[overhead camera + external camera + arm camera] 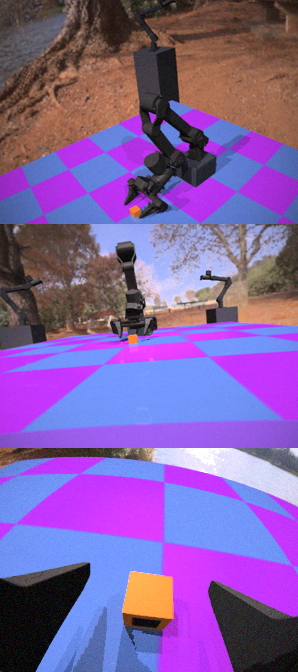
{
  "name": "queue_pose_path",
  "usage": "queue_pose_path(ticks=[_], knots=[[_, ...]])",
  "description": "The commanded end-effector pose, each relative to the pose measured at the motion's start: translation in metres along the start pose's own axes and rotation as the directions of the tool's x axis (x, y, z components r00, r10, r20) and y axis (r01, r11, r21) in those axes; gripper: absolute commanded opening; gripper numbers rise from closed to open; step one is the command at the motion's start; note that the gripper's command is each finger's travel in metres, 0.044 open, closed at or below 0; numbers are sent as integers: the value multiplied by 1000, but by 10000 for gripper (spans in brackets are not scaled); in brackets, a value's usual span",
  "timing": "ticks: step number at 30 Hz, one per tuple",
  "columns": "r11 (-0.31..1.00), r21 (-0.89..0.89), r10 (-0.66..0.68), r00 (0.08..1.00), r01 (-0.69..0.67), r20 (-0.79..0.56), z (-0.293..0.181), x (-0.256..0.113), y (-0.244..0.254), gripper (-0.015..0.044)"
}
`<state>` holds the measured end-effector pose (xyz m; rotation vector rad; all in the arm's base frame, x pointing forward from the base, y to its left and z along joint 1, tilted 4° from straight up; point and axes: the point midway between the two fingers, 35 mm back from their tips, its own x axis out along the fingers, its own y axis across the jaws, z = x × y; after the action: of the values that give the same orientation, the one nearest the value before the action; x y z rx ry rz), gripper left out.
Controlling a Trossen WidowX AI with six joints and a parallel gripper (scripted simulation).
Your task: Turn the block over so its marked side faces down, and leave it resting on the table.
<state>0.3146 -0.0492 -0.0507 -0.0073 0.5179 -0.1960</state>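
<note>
The small orange block (pixel 135 211) (pixel 133 339) (pixel 149 593) appears to rest flat on the checkered table (pixel 106 172) (pixel 148 390) (pixel 120 503). Its upper face is plain orange. In the wrist view a dark square mark shows on its low near side, the side facing the gripper and the arm's base. Its underside is hidden. My gripper (pixel 133 210) (pixel 136 335) (pixel 151 578) is wide open, low over the table and tilted forward. One finger stands on each side of the block, with a gap between each finger and the block in the wrist view.
The arm's dark base block (pixel 204 170) stands on the table behind the gripper. Beyond the table, a tall dark pedestal (pixel 148 74) carries another arm. The exterior view shows two pedestals with arms, one at the left (pixel 18 336) and one at the right (pixel 226 315).
</note>
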Motion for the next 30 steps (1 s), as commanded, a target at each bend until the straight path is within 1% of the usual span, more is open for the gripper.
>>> queue_pose_path(ticks=[1,9,11,15,19,24,26,30], knots=[[1000,-4,-3,1000,3,0,0,0,0,440],[1000,-4,-3,1000,3,0,0,0,0,440],[1000,-3,-2,1000,2,-18,0,2,0,440],[1000,-2,0,992,-1,-125,7,9,2,440],[1000,-1,1,972,-1,-236,19,5,3,440],[1000,-1,-1,928,0,-372,37,-19,2,440],[1000,3,-1,925,2,-379,52,-29,1,440],[1000,-2,-4,890,3,-456,49,-46,0,440]])
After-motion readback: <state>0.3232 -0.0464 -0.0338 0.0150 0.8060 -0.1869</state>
